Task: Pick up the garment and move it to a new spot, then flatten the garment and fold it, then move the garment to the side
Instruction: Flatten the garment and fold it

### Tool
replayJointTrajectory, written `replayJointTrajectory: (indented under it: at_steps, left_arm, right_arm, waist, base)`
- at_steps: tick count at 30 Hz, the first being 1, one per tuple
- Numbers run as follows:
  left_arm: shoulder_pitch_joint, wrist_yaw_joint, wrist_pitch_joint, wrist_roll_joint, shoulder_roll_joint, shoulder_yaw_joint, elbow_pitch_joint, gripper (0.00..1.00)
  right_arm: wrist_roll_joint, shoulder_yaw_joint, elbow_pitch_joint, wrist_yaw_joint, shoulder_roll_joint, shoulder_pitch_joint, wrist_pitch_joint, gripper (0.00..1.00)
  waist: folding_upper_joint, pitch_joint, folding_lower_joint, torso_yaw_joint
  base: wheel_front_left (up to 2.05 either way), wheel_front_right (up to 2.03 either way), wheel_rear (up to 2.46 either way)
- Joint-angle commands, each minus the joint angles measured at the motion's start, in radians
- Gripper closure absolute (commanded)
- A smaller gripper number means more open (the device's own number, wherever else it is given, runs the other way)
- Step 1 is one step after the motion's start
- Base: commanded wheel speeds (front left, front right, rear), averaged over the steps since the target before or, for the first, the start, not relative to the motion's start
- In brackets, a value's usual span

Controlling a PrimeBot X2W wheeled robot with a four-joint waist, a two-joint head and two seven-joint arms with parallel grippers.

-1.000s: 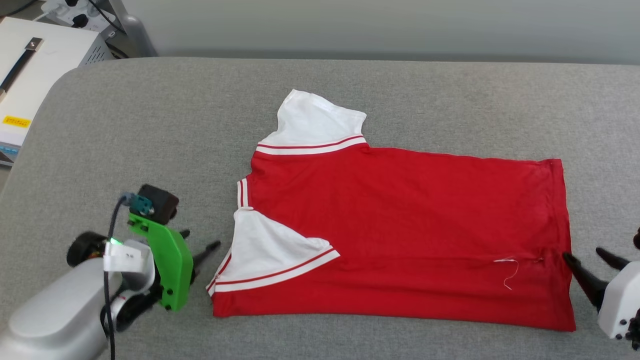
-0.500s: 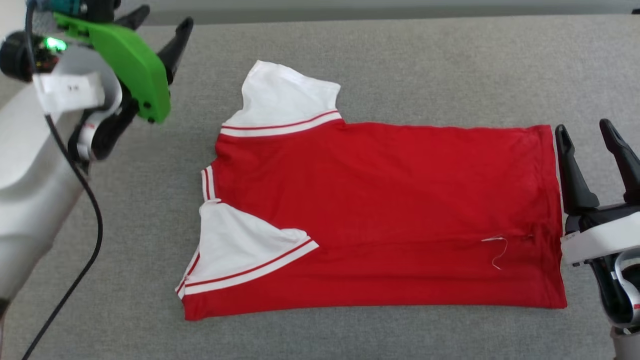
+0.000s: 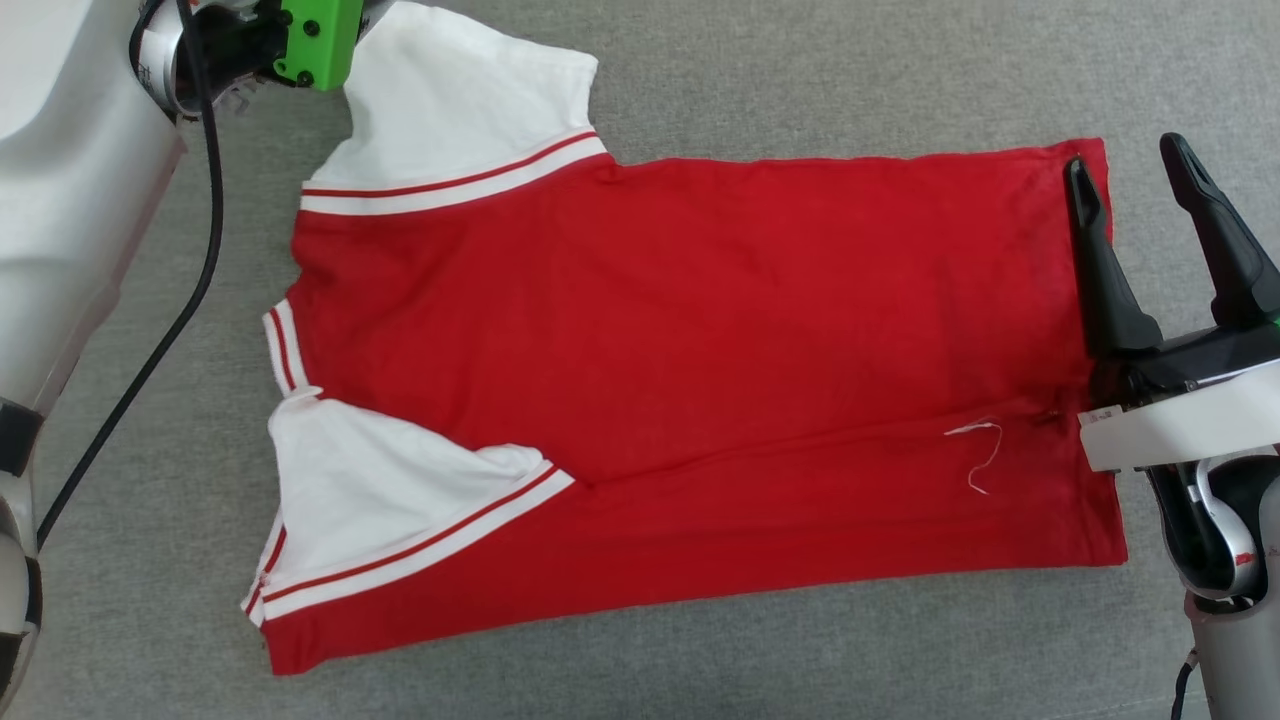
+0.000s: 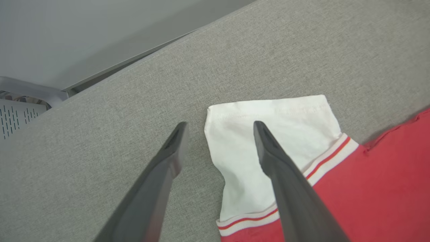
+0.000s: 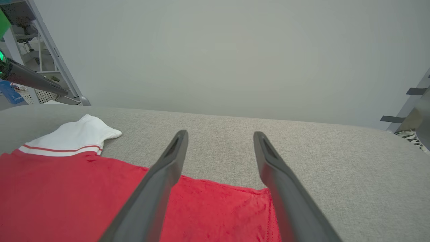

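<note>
The garment (image 3: 700,330) is a red shirt with white sleeves lying flat on the grey table (image 3: 800,80), its near long side folded over. My left gripper (image 4: 220,124) is open above the far white sleeve (image 4: 268,121): one finger over the sleeve, the other over bare table beside the sleeve's edge. My left wrist with its green bracket (image 3: 315,35) sits at the head view's top left. My right gripper (image 3: 1125,155) is open at the garment's right hem, near its far corner (image 5: 235,198). Nothing is between either pair of fingers.
A loose white thread (image 3: 975,460) lies on the red cloth near the hem. A black cable (image 3: 150,350) hangs from my left arm. A pale wall (image 5: 215,50) stands behind the table, with a metal rack (image 5: 43,43) and a white vented box (image 4: 16,114) off the far left corner.
The head camera has tilted down and closer. My left arm swung from the near left side to the far sleeve. My right gripper moved along the hem toward the far corner. Both stayed open.
</note>
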Motion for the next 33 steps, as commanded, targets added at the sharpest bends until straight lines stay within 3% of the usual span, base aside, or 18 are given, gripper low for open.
replayJointTrajectory:
  at_steps: [1,9,14,15,16,17,22,26,30,31,33]
  left_arm:
    - [-0.015,-0.005,0.032,-0.015,-0.006,-0.01,0.022,0.0]
    - [-0.005,-0.011,0.105,-0.004,0.019,-0.088,0.096,0.0]
    - [0.019,-0.012,0.144,-0.019,0.041,-0.145,0.071,0.0]
    - [0.022,-0.012,0.147,-0.024,0.048,-0.155,0.061,0.24]
    - [0.025,-0.012,0.145,-0.034,0.052,-0.156,0.057,0.97]
    - [0.03,-0.012,0.144,-0.044,0.057,-0.16,0.05,1.0]
    - [0.038,-0.012,0.077,-0.062,0.064,-0.17,0.022,1.0]
    - [0.042,-0.012,-0.016,-0.065,0.065,-0.181,-0.024,1.0]
    - [0.053,-0.012,-0.122,-0.063,0.065,-0.196,-0.078,1.0]
    - [0.06,-0.012,-0.167,-0.059,0.066,-0.205,-0.098,1.0]
    - [0.067,-0.012,-0.204,-0.053,0.065,-0.216,-0.12,1.0]
  right_arm:
    - [0.001,0.008,-0.003,-0.001,-0.003,-0.019,0.002,0.0]
    - [0.017,0.044,0.024,-0.001,-0.007,-0.043,0.003,0.0]
    - [0.028,0.041,0.043,-0.001,-0.01,-0.044,-0.004,0.0]
    - [0.031,0.038,0.045,-0.001,-0.012,-0.045,-0.005,0.0]
    - [0.033,0.036,0.046,-0.001,-0.013,-0.048,-0.007,0.0]
    - [0.035,0.034,0.049,-0.001,-0.016,-0.051,-0.006,0.0]
    - [0.041,0.007,0.048,-0.001,-0.044,-0.084,0.002,0.0]
    - [0.064,-0.003,0.054,-0.001,-0.111,-0.139,0.06,0.0]
    - [0.122,0.04,0.078,-0.001,-0.238,-0.21,0.235,0.0]
    - [0.184,0.074,0.105,-0.001,-0.297,-0.246,0.35,0.0]
    - [0.245,0.11,0.132,-0.001,-0.362,-0.285,0.465,0.0]
  waist:
    - [-0.0001,0.078,-0.0001,-0.066]
    - [-0.0001,0.11,-0.0001,-0.096]
    - [-0.0001,0.102,-0.0001,-0.093]
    - [-0.0001,0.099,-0.0001,-0.091]
    - [-0.0001,0.096,-0.0001,-0.089]
    - [-0.0001,0.093,-0.0001,-0.087]
    - [-0.0001,0.066,-0.0001,-0.066]
    - [-0.0001,0.026,-0.0001,-0.039]
    - [-0.0001,-0.016,-0.0001,-0.001]
    - [-0.0001,-0.031,-0.0001,0.015]
    - [-0.0001,-0.04,-0.0001,0.032]
  base:
    - [0.0,0.0,0.0]
    - [0.0,0.0,0.0]
    - [0.0,0.0,0.0]
    - [0.0,0.0,0.0]
    - [0.0,0.0,0.0]
    - [0.0,0.0,0.0]
    - [0.0,0.0,0.0]
    - [0.0,0.0,0.0]
    - [0.0,0.0,0.0]
    - [0.0,0.0,0.0]
    - [0.0,0.0,0.0]
